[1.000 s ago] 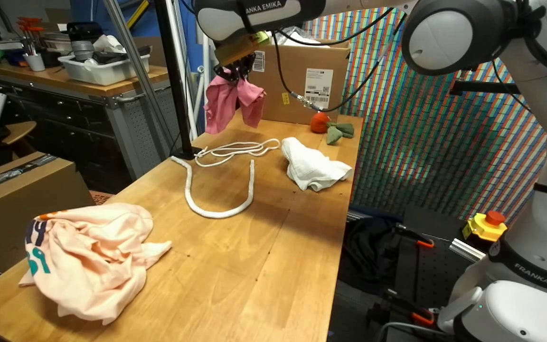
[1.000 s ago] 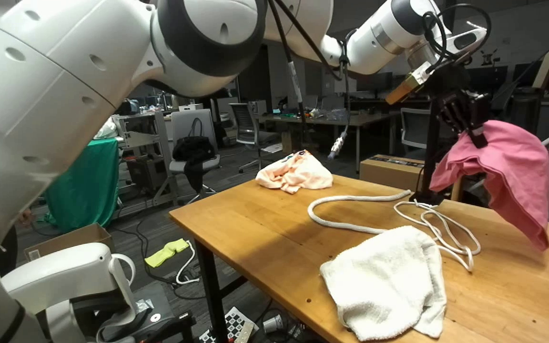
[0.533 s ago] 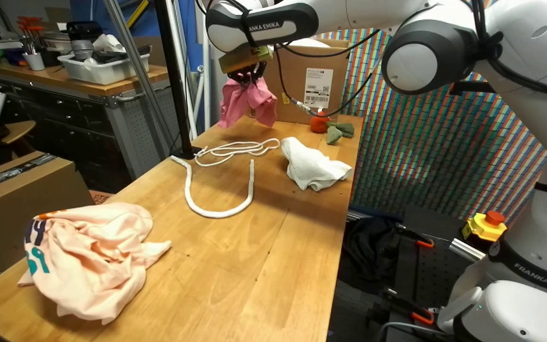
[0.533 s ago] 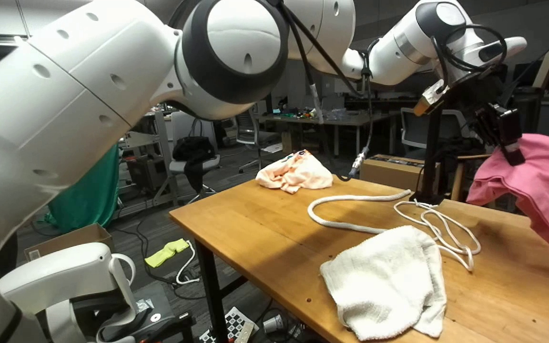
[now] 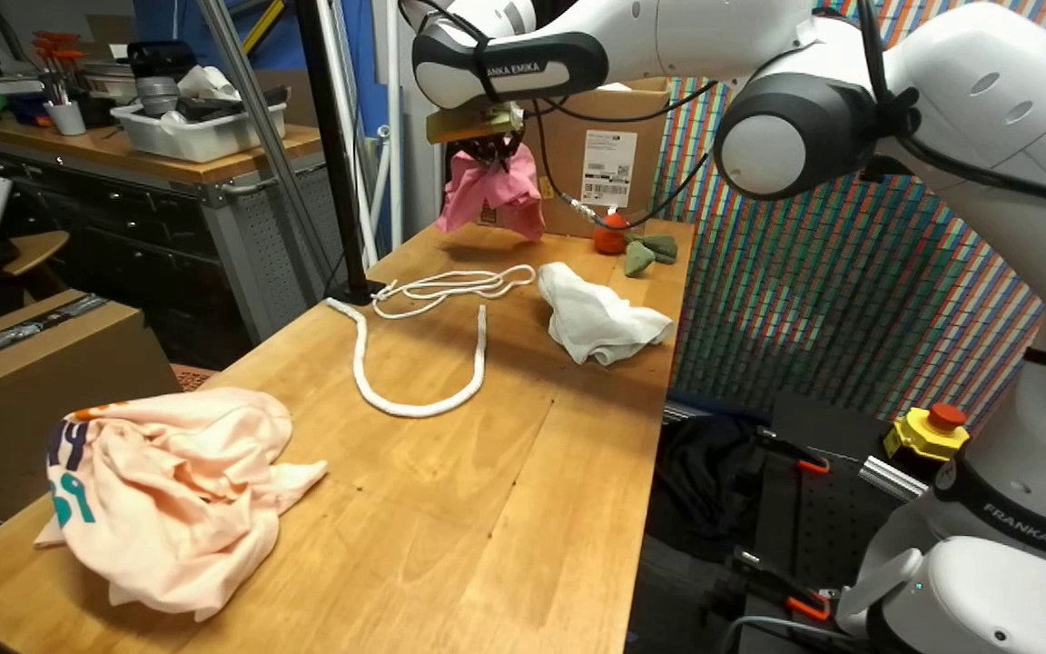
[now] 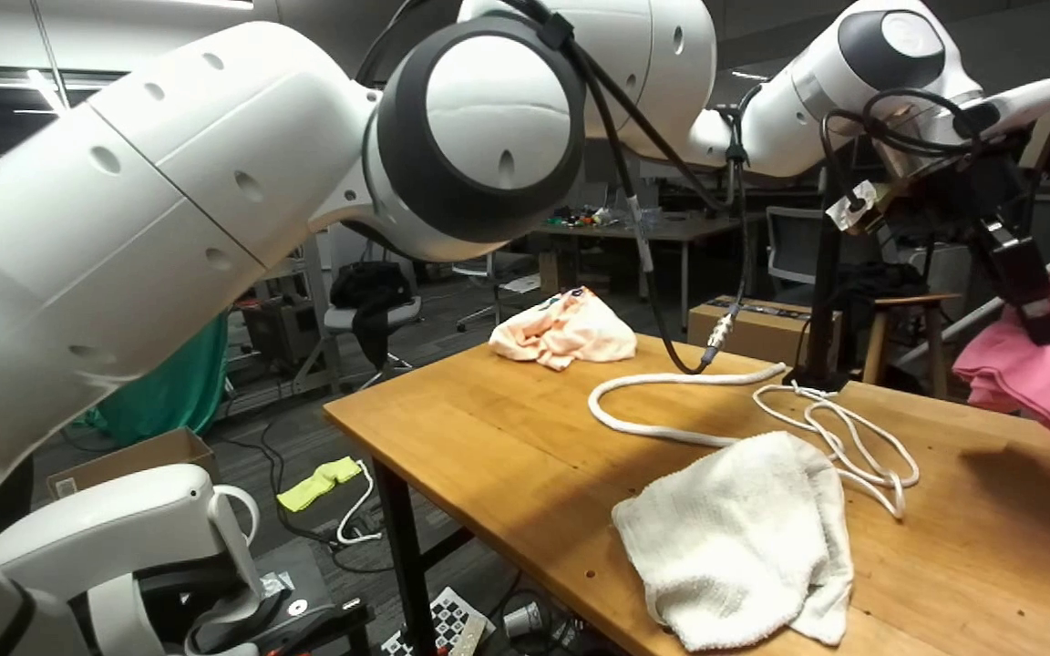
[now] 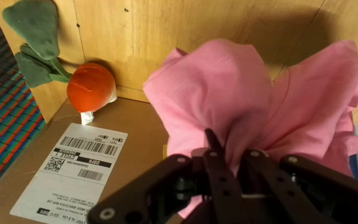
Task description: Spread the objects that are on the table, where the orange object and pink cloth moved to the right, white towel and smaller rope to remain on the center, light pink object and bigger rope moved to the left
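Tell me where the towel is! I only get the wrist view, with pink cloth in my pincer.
Observer: In both exterior views, the towel lies near an edge of the table.
Child: Ooh! What else am I missing?
Observer: The thick rope, curved like a U in an exterior view.
Child: Anything further off?
Observer: Yes, the peach cloth, at the opposite end of the table from the orange toy you can see.

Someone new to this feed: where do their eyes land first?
Probably on the pink cloth, gripped in the hand and hanging above the table. Next, the orange toy with green leaves, lying on the table by the cardboard box. Then the crumpled peach cloth, at the table's near end in an exterior view.
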